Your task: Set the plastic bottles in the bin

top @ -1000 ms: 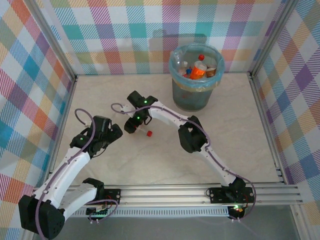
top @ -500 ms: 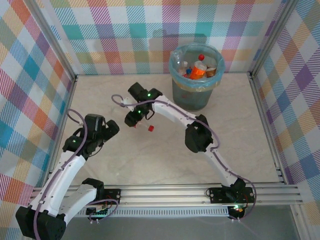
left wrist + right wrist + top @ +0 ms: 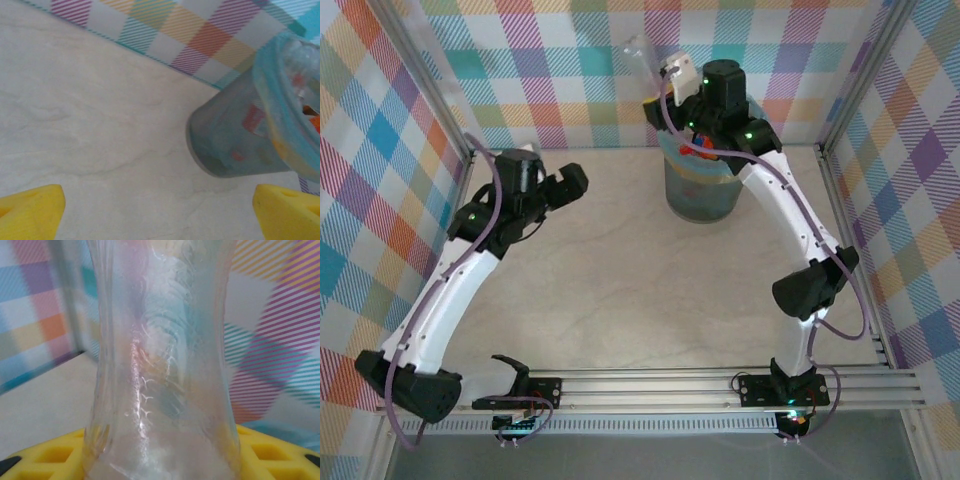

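Note:
My right gripper [image 3: 655,80] is raised at the far side, just left of the bin's rim, and is shut on a clear plastic bottle [image 3: 634,52]. In the right wrist view that ribbed clear bottle [image 3: 160,365] stands upright between the yellow pads [image 3: 272,452]. The round grey-blue bin [image 3: 703,195] with its light blue bag stands at the back, with several bottles [image 3: 701,151] inside, partly hidden by the arm. My left gripper [image 3: 572,180] hovers open over the bare table left of the bin [image 3: 232,135], with nothing between its yellow fingertips [image 3: 30,210].
Checked walls enclose the table on three sides, with metal posts at the back corners. A metal rail [image 3: 720,385] runs along the near edge. The right arm's elbow [image 3: 810,290] hangs over the right side of the table [image 3: 620,300].
My right arm has lifted the clear bottle off the table and swung it up beside the bin's rim. My left arm has moved farther back and higher.

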Controlling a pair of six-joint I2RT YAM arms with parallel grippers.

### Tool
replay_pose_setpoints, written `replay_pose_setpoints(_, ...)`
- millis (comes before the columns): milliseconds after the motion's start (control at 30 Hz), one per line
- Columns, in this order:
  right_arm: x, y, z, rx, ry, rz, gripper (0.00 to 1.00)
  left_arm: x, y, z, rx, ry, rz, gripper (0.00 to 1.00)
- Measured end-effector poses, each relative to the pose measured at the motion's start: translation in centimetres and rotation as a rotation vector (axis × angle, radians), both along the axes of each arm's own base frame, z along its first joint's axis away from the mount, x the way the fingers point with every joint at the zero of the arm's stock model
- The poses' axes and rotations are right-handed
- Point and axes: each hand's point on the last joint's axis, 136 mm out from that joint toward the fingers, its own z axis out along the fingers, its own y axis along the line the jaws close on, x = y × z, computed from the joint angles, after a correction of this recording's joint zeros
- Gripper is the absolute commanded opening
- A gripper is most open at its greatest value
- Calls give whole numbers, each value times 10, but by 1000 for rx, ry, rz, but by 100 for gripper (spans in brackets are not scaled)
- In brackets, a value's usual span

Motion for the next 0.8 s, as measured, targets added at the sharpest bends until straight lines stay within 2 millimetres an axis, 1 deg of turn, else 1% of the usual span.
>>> replay_pose_setpoints(67, 22, -5, -2, -27, -62, -47, 50, 3, -11, -3, 9, 10, -31, 96)
replay_pose_setpoints(167, 56, -2, -18, -94, -137, -90, 50, 4, -22, -11, 19, 31, -63, 96)
replay_pose_setpoints(200, 67, -2, -28, -121, -152, -99, 50, 4, -24, -12, 23, 35, -71, 96)
replay_pose_setpoints(300, 92, -1, -60, -187, -160, -111, 49, 3, -27, -13, 23, 37, -84, 96)
replay_pose_setpoints(367, 104, -5, -74, -210, -157, -120, 50, 3, -27, -13, 24, 37, -83, 97)
replay_pose_setpoints(400, 108, -9, -78, -214, -159, -127, 50, 3, -27, -14, 25, 39, -83, 96)
replay_pose_setpoints(467, 114, -17, -79, -213, -169, -141, 50, 2, -27, -14, 28, 38, -84, 97)
replay_pose_setpoints(600, 120, -26, -66, -192, -223, -156, 50, -1, -23, -11, 32, 28, -77, 97)
replay_pose_setpoints(700, 121, -28, -58, -196, -261, -163, 50, -2, -22, -8, 31, 19, -74, 97)
replay_pose_setpoints(800, 122, -35, -57, -198, -271, -181, 50, -2, -22, -8, 31, 19, -74, 97)
